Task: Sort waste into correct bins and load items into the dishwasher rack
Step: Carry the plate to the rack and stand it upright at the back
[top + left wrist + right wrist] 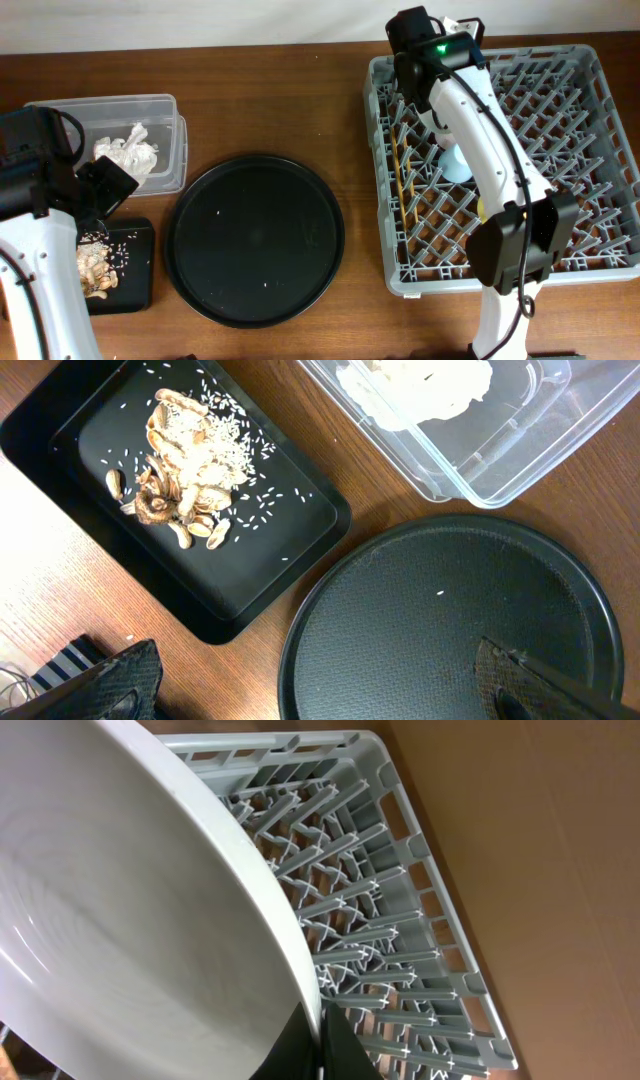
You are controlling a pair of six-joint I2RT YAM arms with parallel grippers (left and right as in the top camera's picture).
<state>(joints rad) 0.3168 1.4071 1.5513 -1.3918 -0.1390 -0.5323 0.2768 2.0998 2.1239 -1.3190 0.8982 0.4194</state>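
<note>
The right fingers (345,1060) pinch the plate (120,920) by its rim, tilted above the rack (400,970). It should go edge-first between pegs before release. The left fingers (110,680) hang wide, empty.

The table (300,100) was brown wood, smooth, with a faint satin sheen over its grain. The clear box (520,450) was see-through plastic, glossy, with light glinting along its rim. The napkins (420,385) in it were crumpled white paper, soft and matt. The rectangular tray (270,575) was black plastic, smooth with a dull sheen. The food scraps (170,500) on it looked brownish and rough, among dry pale rice grains (225,455). The round tray (430,630) was black with a finely pebbled, matt surface. The dishwasher rack (400,850) was grey moulded plastic, matt. The plate (120,920) was grey-white, smooth and glossy. The chopsticks (404,175) looked like pale wood.
</note>
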